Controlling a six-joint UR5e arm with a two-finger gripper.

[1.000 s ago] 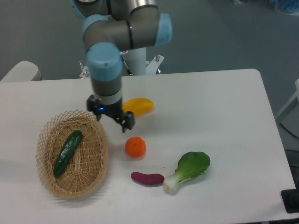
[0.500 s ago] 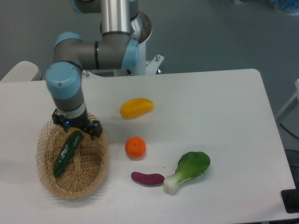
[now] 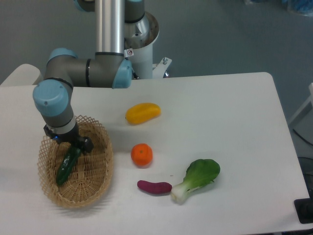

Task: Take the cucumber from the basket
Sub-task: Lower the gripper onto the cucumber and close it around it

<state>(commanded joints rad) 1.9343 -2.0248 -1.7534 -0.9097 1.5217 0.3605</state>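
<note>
The arm drops from a vertical silver link at the top of the view, bends through a horizontal grey section with blue caps, and turns down through a wrist that stands upright over the left part of the table (image 3: 234,98). The gripper (image 3: 69,145) points straight down into the basket (image 3: 100,169), over its upper half. Its dark body sits directly above the upper end of the cucumber (image 3: 66,164). From this angle I can see the fingers spread wide open around the upper end of the cucumber, not closed on it.

The cucumber lies on the basket floor, slanted from upper right to lower left, its lower end near the left wall. Its upper end disappears under the gripper.

The basket rests at the left of the table. Outside it, to the right, sit a yellow mango (image 3: 142,112), an orange (image 3: 141,154), a purple sweet potato (image 3: 154,187) and a bok choy (image 3: 197,178), each apart from the basket. The sweet potato lies just beside the white stem of the bok choy.
</note>
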